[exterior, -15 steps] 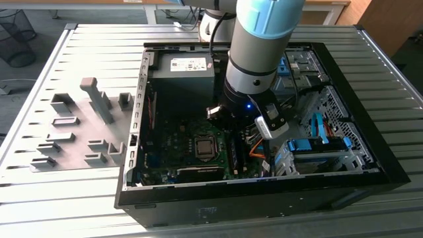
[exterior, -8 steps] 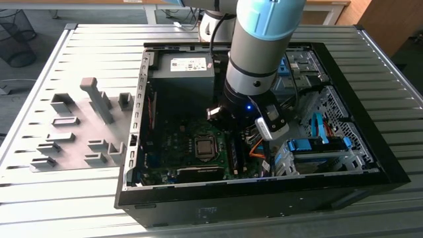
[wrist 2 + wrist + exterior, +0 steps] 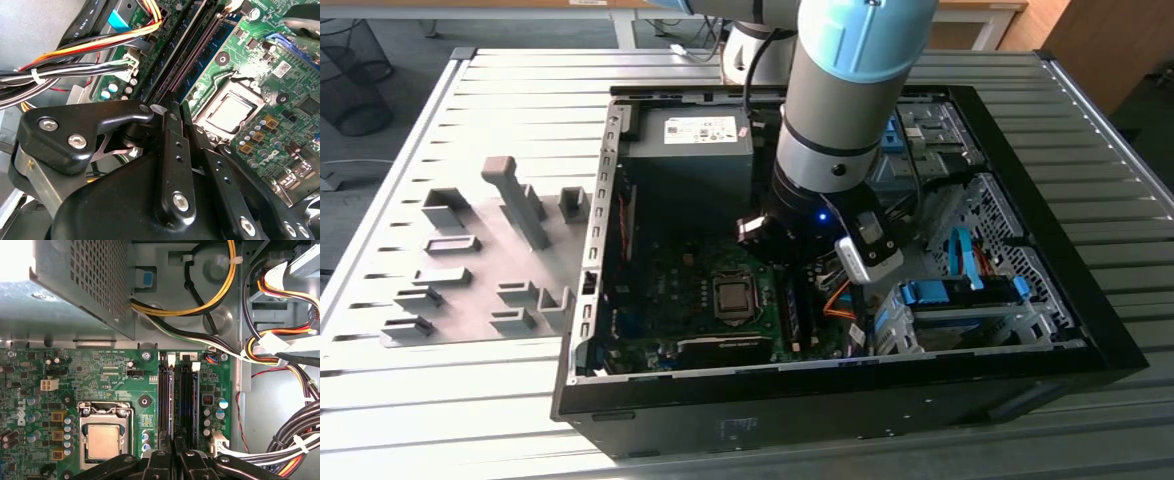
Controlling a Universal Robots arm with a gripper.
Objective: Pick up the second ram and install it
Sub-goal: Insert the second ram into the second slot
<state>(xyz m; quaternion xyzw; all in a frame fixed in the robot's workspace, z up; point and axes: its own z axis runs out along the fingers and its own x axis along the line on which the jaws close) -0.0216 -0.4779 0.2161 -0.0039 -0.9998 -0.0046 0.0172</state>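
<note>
Fingertips first: in the first wrist view the gripper has its two black fingers drawn close together, only a sliver between them. Whether they pinch or merely press, I cannot tell. Running out from their tips is the second ram, standing on edge in a memory slot just beside the processor socket. The second wrist view has the gripper low over the dark slots next to that socket. On the slots' other side from the socket hangs a bundle of coloured cables. Beyond the socket sits the perforated power supply. In the exterior view the arm reaches down into the open computer case, and well away from the socket, outside the case, lies a grey tray of upright blocks.
</note>
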